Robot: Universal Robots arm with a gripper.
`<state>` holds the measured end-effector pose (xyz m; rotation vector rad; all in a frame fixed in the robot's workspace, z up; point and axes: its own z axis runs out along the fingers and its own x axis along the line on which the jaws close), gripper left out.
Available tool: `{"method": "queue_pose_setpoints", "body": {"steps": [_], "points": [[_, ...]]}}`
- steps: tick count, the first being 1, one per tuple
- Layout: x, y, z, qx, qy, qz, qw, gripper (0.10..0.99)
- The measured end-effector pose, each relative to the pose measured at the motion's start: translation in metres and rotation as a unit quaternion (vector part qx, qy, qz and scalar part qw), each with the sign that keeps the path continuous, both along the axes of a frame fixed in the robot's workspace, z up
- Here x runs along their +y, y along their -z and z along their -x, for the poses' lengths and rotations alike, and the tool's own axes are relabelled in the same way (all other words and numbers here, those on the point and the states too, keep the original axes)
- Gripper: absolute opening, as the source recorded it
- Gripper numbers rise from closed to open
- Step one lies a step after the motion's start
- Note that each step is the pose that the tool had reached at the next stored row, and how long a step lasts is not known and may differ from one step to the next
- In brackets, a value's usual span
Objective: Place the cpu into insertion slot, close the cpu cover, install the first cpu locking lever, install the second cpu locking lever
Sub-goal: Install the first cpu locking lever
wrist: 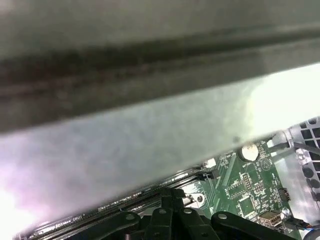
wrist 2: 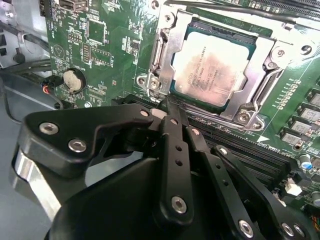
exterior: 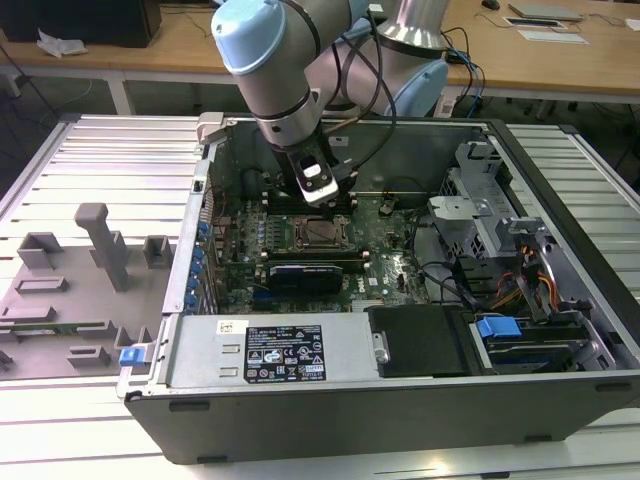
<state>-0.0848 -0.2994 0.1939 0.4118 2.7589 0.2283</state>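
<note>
Claw: the claw [wrist 2: 170, 107] has its dark fingers pressed together, tips meeting with nothing seen between them. It probably works as a narrow pusher here rather than a picker.
Claw position: its tips are at the edge of the socket. I cannot tell whether they touch the metal or hang just above it. In the exterior view the claw [exterior: 322, 190] hangs at a slant inside the case, right over the socket.
Cpu: the cpu [wrist 2: 212, 65] lies flat and square in its slot with the pale metal top facing up, so that part of the task looks done.
Cpu cover: the cpu cover [wrist 2: 169, 50] is folded down around the chip, which shows through its open window. That way the frame bears on the chip's edges and holds it seated.
Lever: a thin dark rod [wrist 2: 235, 14] runs along the far side of the socket. I cannot tell whether it is hooked down.
Motherboard: the green motherboard [wrist 2: 115, 45] carries the socket, with black memory slots [wrist 2: 250, 145] just beside the claw and a coin cell [wrist 2: 72, 80] off to one side.
Case: the computer case [exterior: 350, 420] lies on its side with the panel off, so the board faces up and the arm can reach it.
Desk: the slatted desk [exterior: 110, 150] bears the case and, at the exterior view's left, a grey fixture tray [exterior: 90, 260].
</note>
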Motion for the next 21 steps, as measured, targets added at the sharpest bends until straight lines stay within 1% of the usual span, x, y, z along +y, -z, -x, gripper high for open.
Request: {"method": "queue_pose_setpoints", "body": {"steps": [4,7,11,14,15,16,17,18,21], "points": [[0.0001,-0.0082,0.0,0.0,0.0,-0.0003,1.0,0.106],[0.0001,-0.0175,-0.0001,-0.0001,0.0,-0.0004,1.0,0.106],[0.0,-0.0277,-0.0001,-0.0001,0.0,-0.0008,1.0,0.106],[0.0,-0.0276,-0.0001,-0.0001,0.0,-0.0008,1.0,0.106],[0.0,-0.0277,-0.0002,0.0014,0.0,-0.0008,1.0,0.106],[0.0,-0.0276,-0.0006,0.0103,0.0,-0.0008,0.9999,0.106],[0.0,-0.0275,-0.0013,0.0198,0.0,-0.001,0.9998,0.106],[0.0,-0.0274,-0.0028,0.0369,0.0,-0.0011,0.9993,0.106],[-0.0002,-0.0273,-0.0051,0.0652,0.0,-0.0012,0.9979,0.106]]}}
